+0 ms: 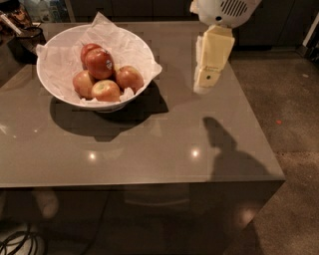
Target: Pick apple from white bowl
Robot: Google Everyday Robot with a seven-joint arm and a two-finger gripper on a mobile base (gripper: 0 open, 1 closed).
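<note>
The white bowl (141, 46), lined with crumpled white paper, stands on the grey table at the back left. The deep red apple (99, 63) with a small pale sticker lies on top of the pile in it. Paler orange-yellow apples (105, 90) lie around it, and another red one (87, 49) lies behind. My gripper (203, 85) hangs from the white wrist (224, 10) above the table. It is to the right of the bowl, apart from it and empty.
The grey table (149, 159) has its front edge near the bottom and its right edge beside bare floor (289, 99). Dark clutter (20, 27) sits at the back left, next to the bowl. Cables (15, 241) lie on the floor at the lower left.
</note>
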